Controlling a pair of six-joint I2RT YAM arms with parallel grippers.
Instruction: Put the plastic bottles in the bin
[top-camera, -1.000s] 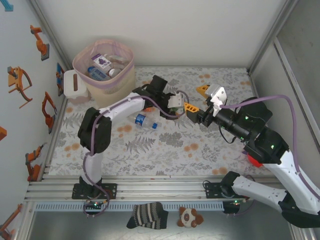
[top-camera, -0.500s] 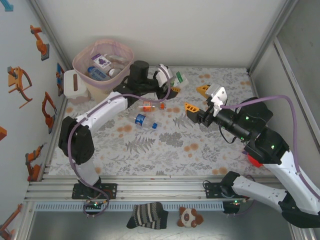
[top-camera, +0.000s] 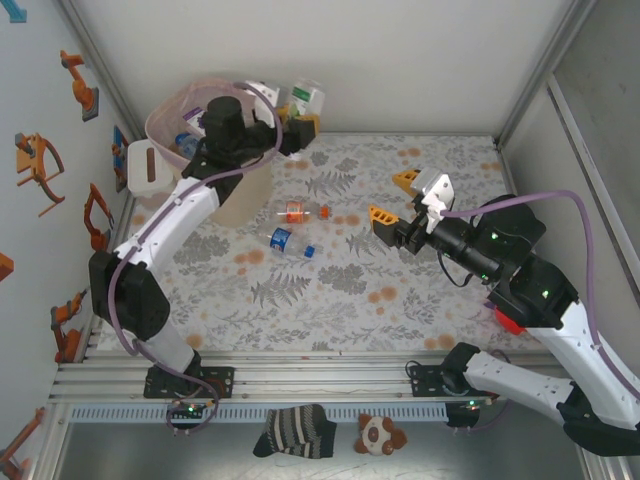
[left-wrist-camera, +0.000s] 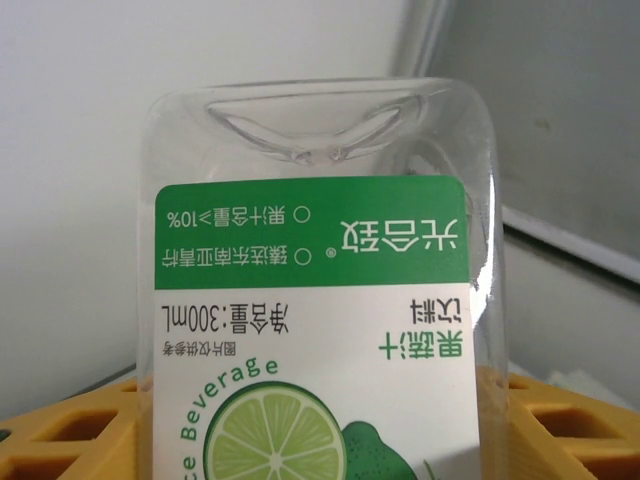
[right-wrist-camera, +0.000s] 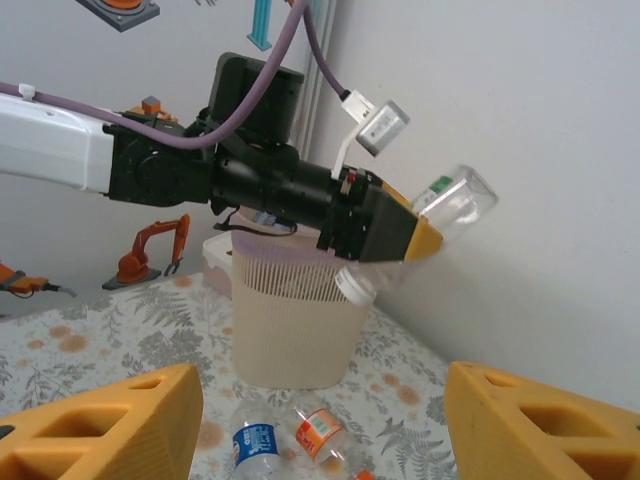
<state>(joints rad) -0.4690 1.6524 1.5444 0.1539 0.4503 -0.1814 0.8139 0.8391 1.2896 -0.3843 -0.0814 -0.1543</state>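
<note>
- White walls with metal frame posts close in the table (top-camera: 420, 290). The left wall carries stickers (top-camera: 40, 160) of orange machines.
- The table wears a grey cloth printed with ferns and orange flowers, and a metal rail runs along its near edge.
- The left arm (top-camera: 170, 215) reaches up to the far left corner. A second ago it lay low over the table's middle, its claw close to the right one.
- The right arm (top-camera: 520, 270) hangs over the right half, unmoved since then. The right claw (top-camera: 392, 198) stands open with nothing between its yellow fingers.
- The bin (top-camera: 162, 122), beige with a pink liner, stands in the far left corner with bottles inside (top-camera: 190, 146).
- A white box (top-camera: 145, 170) with a brown mark sits just left of the bin.
- The left claw (top-camera: 300, 122) grips a clear bottle (top-camera: 306, 98) in the air just right of the bin's rim, tilted with its white cap end lowest.
- Its label, upside down in the wrist view, shows a green band of Chinese characters, "300mL", "10%", "Beverage" and a sliced lime.
- A blue-label bottle (top-camera: 282, 240) and an orange-label bottle (top-camera: 295, 211) lie near each other left of the table's middle, where they lay before.
- A striped sock (top-camera: 295, 430) and a plush toy (top-camera: 380, 435) lie in front of the near rail.
</note>
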